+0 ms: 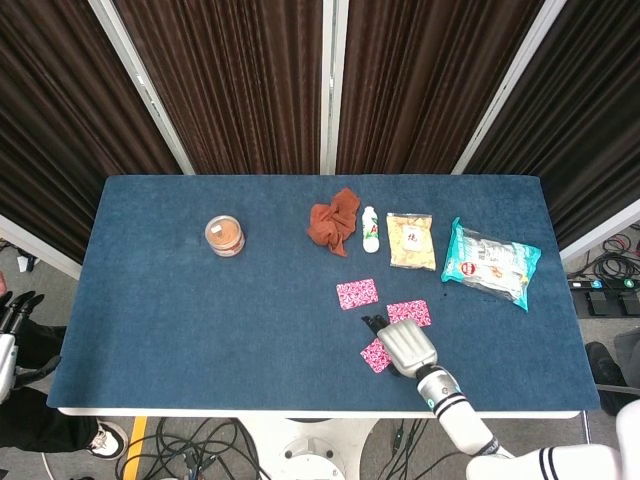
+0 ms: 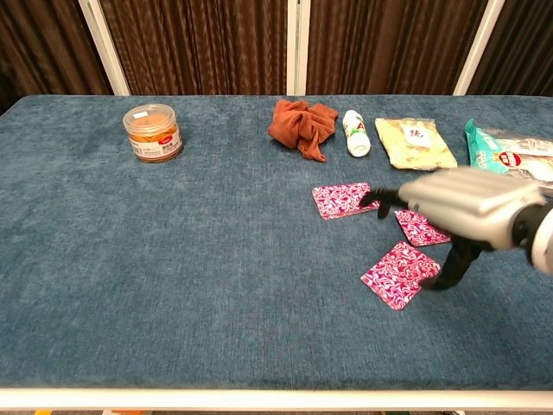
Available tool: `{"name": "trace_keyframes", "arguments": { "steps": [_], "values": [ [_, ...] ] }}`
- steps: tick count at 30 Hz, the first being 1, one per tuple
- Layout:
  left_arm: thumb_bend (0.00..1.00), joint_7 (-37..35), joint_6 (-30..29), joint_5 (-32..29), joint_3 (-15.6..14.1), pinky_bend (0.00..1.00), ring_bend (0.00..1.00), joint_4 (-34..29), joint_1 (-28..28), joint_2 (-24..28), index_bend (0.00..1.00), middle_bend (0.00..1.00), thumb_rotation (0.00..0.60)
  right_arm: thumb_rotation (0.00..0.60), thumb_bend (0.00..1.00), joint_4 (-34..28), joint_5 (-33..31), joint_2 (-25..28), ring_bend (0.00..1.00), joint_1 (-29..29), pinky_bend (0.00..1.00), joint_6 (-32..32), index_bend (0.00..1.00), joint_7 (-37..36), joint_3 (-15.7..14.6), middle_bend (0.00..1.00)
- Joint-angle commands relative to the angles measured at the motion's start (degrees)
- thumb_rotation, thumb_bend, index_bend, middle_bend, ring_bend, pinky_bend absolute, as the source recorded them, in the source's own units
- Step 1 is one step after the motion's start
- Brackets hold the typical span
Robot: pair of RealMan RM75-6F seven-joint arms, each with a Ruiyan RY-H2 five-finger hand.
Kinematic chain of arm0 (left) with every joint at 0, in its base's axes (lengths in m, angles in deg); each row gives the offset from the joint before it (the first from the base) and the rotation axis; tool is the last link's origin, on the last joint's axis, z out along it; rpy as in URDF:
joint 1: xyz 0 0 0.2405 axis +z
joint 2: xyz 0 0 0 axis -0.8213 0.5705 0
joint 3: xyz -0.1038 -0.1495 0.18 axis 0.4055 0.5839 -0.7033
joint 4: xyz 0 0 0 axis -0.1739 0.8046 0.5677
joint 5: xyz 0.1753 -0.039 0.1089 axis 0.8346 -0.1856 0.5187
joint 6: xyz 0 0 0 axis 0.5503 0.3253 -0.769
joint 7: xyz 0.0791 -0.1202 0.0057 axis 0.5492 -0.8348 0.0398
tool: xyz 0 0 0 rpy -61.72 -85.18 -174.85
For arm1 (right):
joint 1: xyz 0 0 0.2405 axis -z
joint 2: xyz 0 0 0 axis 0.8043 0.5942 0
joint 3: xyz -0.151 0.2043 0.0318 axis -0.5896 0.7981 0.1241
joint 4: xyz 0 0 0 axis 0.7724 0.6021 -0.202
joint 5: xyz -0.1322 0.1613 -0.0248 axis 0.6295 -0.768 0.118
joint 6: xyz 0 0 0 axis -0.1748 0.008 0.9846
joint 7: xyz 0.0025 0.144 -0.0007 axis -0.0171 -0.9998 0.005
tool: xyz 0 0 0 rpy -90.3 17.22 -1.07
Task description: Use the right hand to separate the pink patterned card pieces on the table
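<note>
Three pink patterned card pieces lie apart on the blue table [image 2: 173, 285]: the near card [image 2: 400, 274] at six o'clock, the middle card [image 2: 418, 226] just beyond it, the far card [image 2: 344, 199] at ten o'clock. The right hand [image 2: 458, 207] hovers over them, fingers [image 2: 380, 201] spread, holding nothing. The left hand [image 1: 12, 325] hangs off the table's left edge, fingers apart.

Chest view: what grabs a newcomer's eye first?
The right hand, silver and large, hangs over the table's right side, fingers spread and holding nothing. Under and around it lie three pink patterned cards, bright against the blue cloth, each apart from the others. Behind them, a row of clutter: rust-red cloth, white bottle, snack packets.
</note>
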Motion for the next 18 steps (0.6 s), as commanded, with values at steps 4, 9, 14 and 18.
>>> {"name": "trace_keyframes", "arguments": {
  "steps": [4,9,14,18],
  "values": [
    [0.15,0.22,-0.01,0.27,0.01,0.11,0.0,-0.59,-0.1,0.14,0.13,0.09,0.6,0.6,0.1,-0.82,12.98,7.29,0.81,7.52,0.91,-11.46,0.14,-9.48,-0.92,0.24],
    [0.15,0.29,0.14,0.5,-0.34,0.11,0.0,-0.95,0.03,0.12,0.13,0.09,0.6,0.6,0.1,3.1,20.33,13.27,0.48,15.52,0.67,-20.63,0.15,-16.76,-4.4,0.19],
    [0.15,0.84,0.5,0.68,-0.19,0.11,0.0,-1.6,-0.38,-0.04,0.13,0.09,0.6,0.6,0.07,8.04,26.17,18.6,0.03,22.4,0.06,-24.64,0.06,-25.01,-9.47,0.04],
    [0.15,1.79,1.05,0.59,-0.44,0.11,0.0,-2.28,-0.49,0.01,0.13,0.09,0.6,0.6,0.09,17.87,30.0,17.31,0.0,27.84,0.0,-29.69,0.02,-35.31,-9.95,0.0]
  ]
}}
